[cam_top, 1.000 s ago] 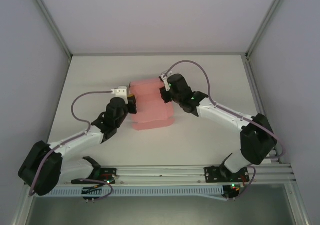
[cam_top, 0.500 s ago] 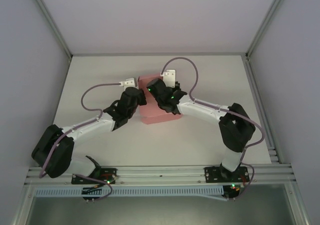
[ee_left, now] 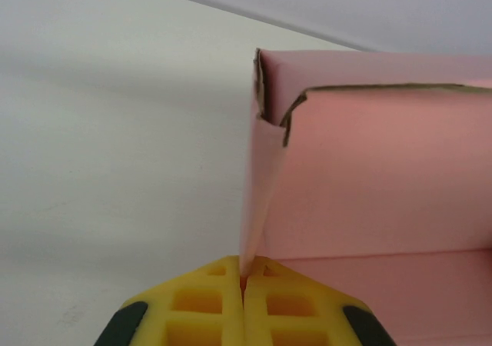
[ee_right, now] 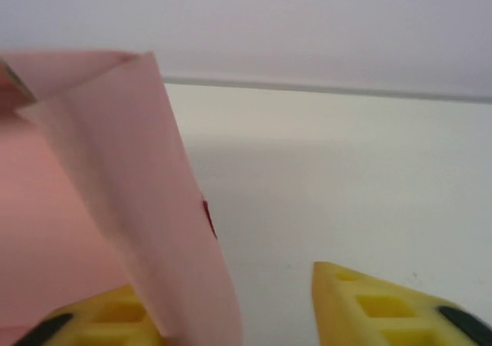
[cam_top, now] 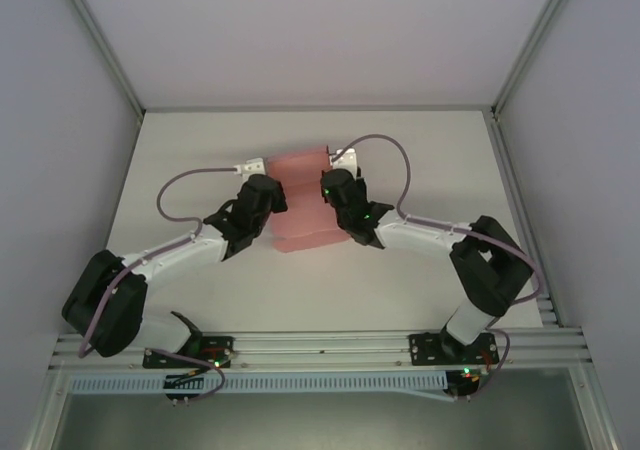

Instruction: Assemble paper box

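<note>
The pale pink paper box (cam_top: 300, 202) lies mid-table between both grippers, its side walls partly raised. My left gripper (cam_top: 270, 196) is at its left edge. In the left wrist view the yellow fingers (ee_left: 201, 307) are shut on the bottom of the upright left wall (ee_left: 261, 184), with the box's inside (ee_left: 377, 177) to the right. My right gripper (cam_top: 333, 186) is at the box's right edge. In the right wrist view it (ee_right: 231, 288) stands open, and the pink right wall (ee_right: 146, 200) leans against the left finger (ee_right: 92, 321), apart from the right finger (ee_right: 377, 304).
The white tabletop (cam_top: 420, 160) stretches around the box. Grey enclosure walls (cam_top: 40, 120) stand on the left, right and back. An aluminium rail (cam_top: 330, 345) with the arm bases runs along the near edge.
The right gripper has opened and let go of the box's right wall. The left gripper moved inward over the last second, and the card, its sides already raised, became slightly narrower.
</note>
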Available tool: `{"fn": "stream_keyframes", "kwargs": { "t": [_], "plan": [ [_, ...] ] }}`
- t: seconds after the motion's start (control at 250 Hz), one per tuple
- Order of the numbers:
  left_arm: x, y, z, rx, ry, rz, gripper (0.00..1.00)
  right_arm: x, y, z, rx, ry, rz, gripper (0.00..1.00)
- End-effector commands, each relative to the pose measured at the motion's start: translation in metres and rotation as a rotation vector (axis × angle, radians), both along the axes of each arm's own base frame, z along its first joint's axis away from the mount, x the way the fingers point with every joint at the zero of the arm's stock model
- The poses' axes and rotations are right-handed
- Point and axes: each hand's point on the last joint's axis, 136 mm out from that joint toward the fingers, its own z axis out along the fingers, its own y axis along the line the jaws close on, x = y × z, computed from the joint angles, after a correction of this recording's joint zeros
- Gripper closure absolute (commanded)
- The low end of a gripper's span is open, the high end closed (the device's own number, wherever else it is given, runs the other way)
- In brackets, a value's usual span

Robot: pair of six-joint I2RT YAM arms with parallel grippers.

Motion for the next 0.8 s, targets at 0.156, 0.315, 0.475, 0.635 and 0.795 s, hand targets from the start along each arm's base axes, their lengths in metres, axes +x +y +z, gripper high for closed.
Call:
{"fn": "stream_keyframes", "kwargs": {
  "t": [0.156, 0.315, 0.475, 0.635, 0.795],
  "plan": [
    [-0.001, 0.013, 0.020, 0.026, -0.073, -0.001, 1.00, -0.036, 0.033, 0.042, 0.140, 0.000, 0.314, 0.02],
    [-0.002, 0.006, 0.029, 0.033, -0.081, -0.132, 1.00, -0.051, 0.011, 0.068, 0.213, -0.026, 0.285, 0.00],
    [-0.009, -0.012, 0.035, 0.151, -0.070, -0.446, 1.00, -0.064, -0.028, 0.083, 0.302, -0.007, 0.206, 0.00],
    [-0.031, -0.023, 0.025, 0.274, -0.001, -0.775, 1.00, -0.075, -0.078, 0.078, 0.378, 0.078, 0.086, 0.00],
    [-0.058, -0.041, -0.004, 0.392, 0.094, -1.099, 1.00, -0.084, -0.115, 0.061, 0.405, 0.123, 0.000, 0.00]
  ]
}}
